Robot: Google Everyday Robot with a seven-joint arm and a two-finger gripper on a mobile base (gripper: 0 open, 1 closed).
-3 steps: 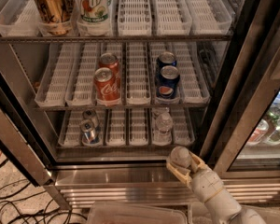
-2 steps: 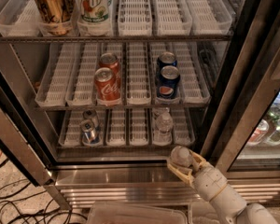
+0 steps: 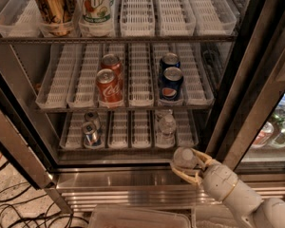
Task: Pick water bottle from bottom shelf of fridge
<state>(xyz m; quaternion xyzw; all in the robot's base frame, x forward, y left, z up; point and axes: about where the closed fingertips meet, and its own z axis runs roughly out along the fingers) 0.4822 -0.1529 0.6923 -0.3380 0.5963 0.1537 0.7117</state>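
Your cream two-finger end effector (image 3: 189, 167) hangs low before the steel base of the tall stainless-steel drinks fridge (image 3: 133, 186), its fingers pinching a small clear ribbed plastic water bottle (image 3: 182, 157) just outside the cabinet. Behind it, a second clear bottle (image 3: 166, 126) stands on the dim bottom shelf of white slotted trays (image 3: 133, 133), several lanes from two small silver cans (image 3: 91, 129).

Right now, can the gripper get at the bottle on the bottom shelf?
Probably not: the gripper, low before the fridge base, already grips a water bottle. Otherwise the shelf bottle stands at the open front, unblocked.
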